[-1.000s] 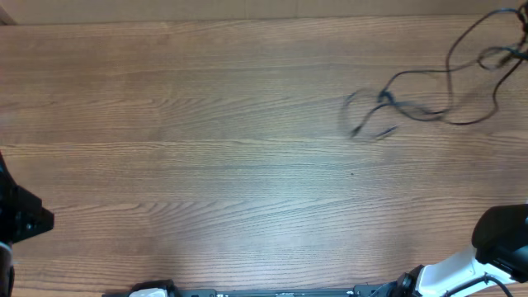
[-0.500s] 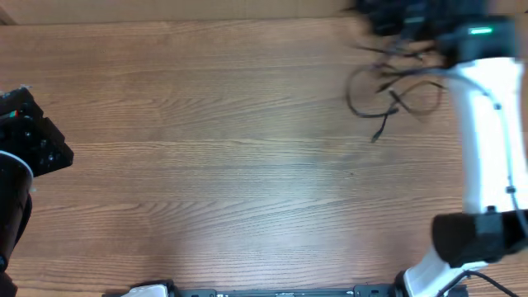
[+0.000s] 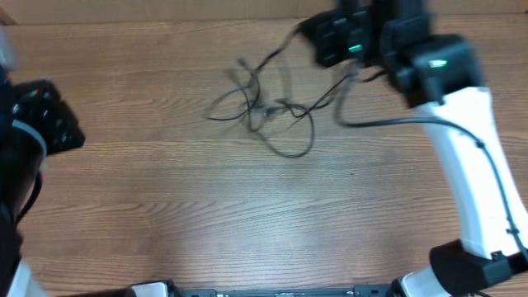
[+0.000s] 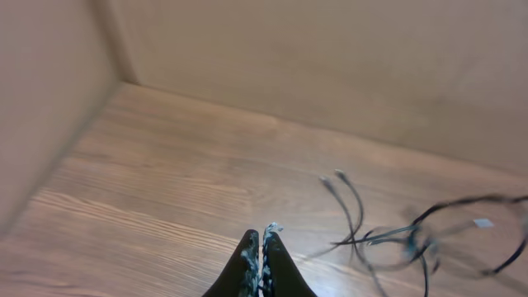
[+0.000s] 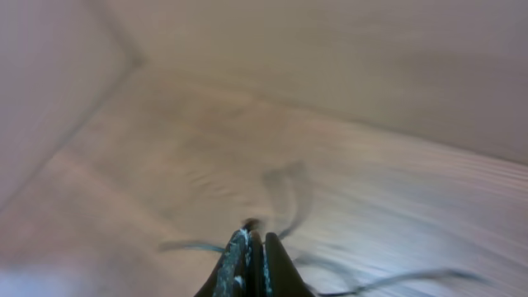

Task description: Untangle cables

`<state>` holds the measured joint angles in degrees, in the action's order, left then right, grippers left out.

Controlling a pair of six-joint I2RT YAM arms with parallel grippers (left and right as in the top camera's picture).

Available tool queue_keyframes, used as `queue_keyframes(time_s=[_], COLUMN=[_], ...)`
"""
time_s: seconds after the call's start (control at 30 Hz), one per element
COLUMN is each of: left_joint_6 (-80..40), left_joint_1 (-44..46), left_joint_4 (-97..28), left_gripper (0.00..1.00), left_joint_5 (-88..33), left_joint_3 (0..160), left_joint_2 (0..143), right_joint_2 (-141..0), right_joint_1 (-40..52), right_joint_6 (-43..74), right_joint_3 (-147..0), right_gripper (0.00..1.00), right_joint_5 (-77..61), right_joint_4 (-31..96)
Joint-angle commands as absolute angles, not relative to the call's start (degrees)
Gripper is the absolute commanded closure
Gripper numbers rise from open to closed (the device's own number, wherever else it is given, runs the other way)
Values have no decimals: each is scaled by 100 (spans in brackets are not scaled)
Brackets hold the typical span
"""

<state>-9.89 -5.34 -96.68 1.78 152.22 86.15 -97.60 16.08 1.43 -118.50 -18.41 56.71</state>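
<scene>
Looking at the overhead view, the cables (image 3: 264, 111) hang from the right gripper as one loose knot over the far half of the wooden table (image 3: 165, 206), roughly mid-width. The mess is stretched more side to side than front to back. The right gripper (image 5: 252, 239) is reached across at the far edge, just right of the knot, and one strand runs from the tangle up toward its tips. Its fingers are pressed together, and it's pinching that strand, though the right wrist view is smeared. The left gripper (image 4: 260, 243) is also fully closed with nothing in it, and it's parked well off at the left edge of the table. From the left wrist camera the cords lie ahead and off to the right, with two plug ends poking out on the far side of the knot. So the right arm is much closer. My guess is the next move depends on the left arm opening up and coming in from the left, along the long axis.
</scene>
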Motion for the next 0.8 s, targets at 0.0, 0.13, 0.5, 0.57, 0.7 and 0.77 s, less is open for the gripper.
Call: queue_keyframes(time_s=[0.0,0.13,0.5,0.57,0.7,0.77], left_joint_6=[-775,-613,-508,-506,-497,-484], left_joint_1=[-561,-561,-561,-561,-561,-561], left_joint_4=[-9664,-9677,-9618,-9614,-9612,-9612], left_gripper=[96,96,96,96,96,96], left_joint_5=[-582,-1022,-1361,-1361,-1358,-1361], left_joint_3=[15209,15209,15209,15209,15209,15209], left_joint_2=[8890,9166,9205,9205,9205,9205], right_joint_2=[-9524,-9526,-9526,-9526,-9526,-9539], right_joint_1=[1173,1037,2027,2416,3081,3485], right_joint_6=[60,60,19,14,19,21], right_joint_3=[-11939,-11933,-11933,-11933,-11933,-11931], right_gripper=[96,96,96,96,96,96], right_joint_5=[-1964,-2410,-2694,-2792,-2825,-2947], right_joint_4=[5706,5734,5714,5695,5625,5671])
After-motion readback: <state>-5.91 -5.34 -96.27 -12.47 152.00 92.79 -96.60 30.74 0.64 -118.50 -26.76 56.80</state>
